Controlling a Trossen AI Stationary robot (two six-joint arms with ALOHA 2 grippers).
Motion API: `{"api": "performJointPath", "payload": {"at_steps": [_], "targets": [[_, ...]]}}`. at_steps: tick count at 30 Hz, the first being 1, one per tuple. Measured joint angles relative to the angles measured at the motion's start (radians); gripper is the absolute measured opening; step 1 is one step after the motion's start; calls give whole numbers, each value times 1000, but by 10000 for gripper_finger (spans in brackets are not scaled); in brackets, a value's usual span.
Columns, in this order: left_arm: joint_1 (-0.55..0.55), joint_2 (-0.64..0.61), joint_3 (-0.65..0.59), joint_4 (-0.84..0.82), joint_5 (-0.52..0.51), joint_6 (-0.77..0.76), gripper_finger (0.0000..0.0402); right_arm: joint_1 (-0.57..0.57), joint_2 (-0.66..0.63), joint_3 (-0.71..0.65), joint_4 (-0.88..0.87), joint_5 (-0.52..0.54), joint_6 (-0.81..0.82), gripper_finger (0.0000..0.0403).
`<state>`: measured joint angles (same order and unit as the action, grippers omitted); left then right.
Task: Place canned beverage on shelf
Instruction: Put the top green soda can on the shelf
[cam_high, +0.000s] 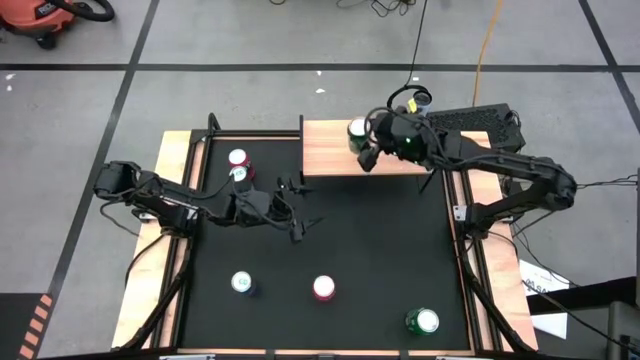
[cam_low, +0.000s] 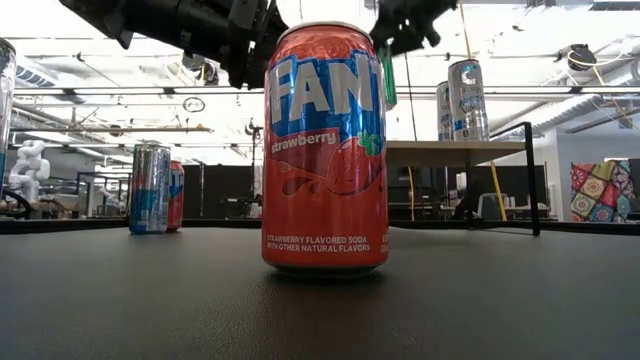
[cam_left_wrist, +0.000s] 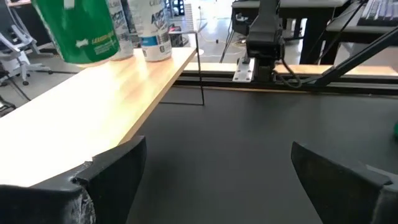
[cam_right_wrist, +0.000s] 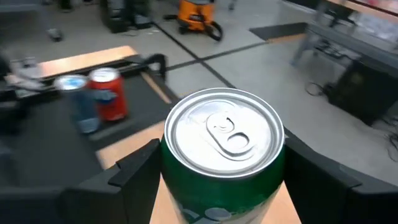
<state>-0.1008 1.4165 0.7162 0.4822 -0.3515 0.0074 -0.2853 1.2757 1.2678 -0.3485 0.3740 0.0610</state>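
Strawberry soda (cam_low: 324, 150) stands nearest the low camera. Above the shelf (cam_high: 330, 150), a green can (cam_right_wrist: 222, 155) is clamped around its sides by the right gripper (cam_right_wrist: 221, 171). Rigid, smooth, probably weighty if full, it is best held mid-body. The left gripper (cam_left_wrist: 217, 180) is spread wide, empty.

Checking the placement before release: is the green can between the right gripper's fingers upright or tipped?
Upright. The green can shows its round lid level between the right gripper fingers, above the shelf.
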Motion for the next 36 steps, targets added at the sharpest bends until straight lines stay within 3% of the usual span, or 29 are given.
{"api": "performJointPath", "payload": {"at_steps": [10, 16, 26, 36], "targets": [[0, 0, 0, -3, -24, 3, 396, -75, 1, -174, 144, -34, 12, 274], [1, 0, 0, 1, -28, 7, 396, -91, 1, -177, 140, -72, 25, 280], [1, 1, 0, -2, -92, 1, 395, -93, -12, -176, 151, -64, 28, 361], [13, -23, 27, 1, -112, 97, 378, -53, -102, -176, 226, -64, -50, 355]]}}
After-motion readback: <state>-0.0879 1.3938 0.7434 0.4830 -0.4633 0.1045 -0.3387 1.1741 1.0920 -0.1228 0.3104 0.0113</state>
